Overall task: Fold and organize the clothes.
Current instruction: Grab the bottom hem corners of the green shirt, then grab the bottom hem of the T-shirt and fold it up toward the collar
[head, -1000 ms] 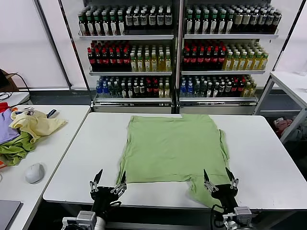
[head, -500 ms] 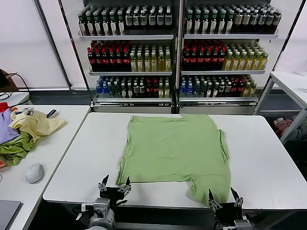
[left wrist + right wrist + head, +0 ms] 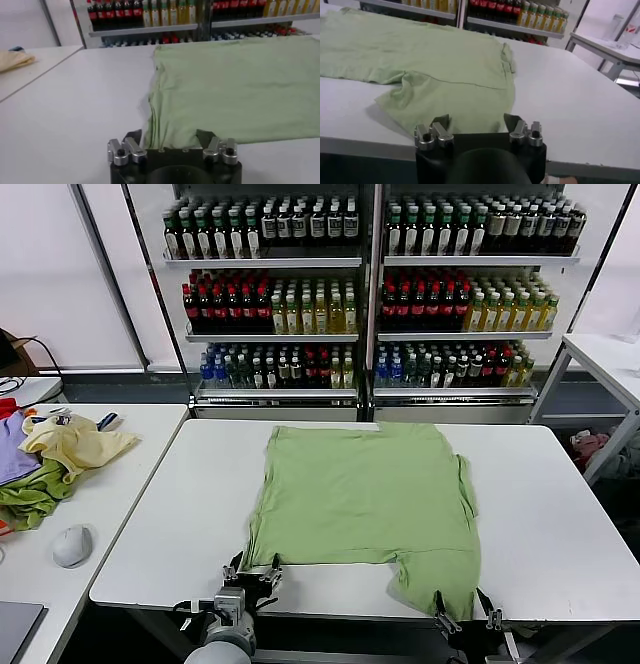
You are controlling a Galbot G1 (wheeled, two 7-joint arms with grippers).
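Observation:
The light green shirt (image 3: 360,494) lies flat on the white table (image 3: 180,514), plain side up; collar, buttons and printed graphic are hidden. A sleeve flap (image 3: 440,579) reaches the table's front edge at the right. My left gripper (image 3: 250,568) is open and empty at the front edge, just before the shirt's front left corner (image 3: 160,135). My right gripper (image 3: 461,604) is open and empty at the front edge, at the flap (image 3: 465,112). In the wrist views, the left gripper (image 3: 170,137) and right gripper (image 3: 476,121) have their jaws spread with the shirt's edge just beyond them.
A side table on the left holds a pale yellow garment (image 3: 80,442), a purple one (image 3: 10,456), a darker green one (image 3: 30,496) and a grey mouse (image 3: 72,544). Bottle shelves (image 3: 370,294) stand behind. Another table (image 3: 610,354) stands at the right.
Both grippers have come down to the shirt's front edge. They are still open but starting to close. The shirt has not moved.

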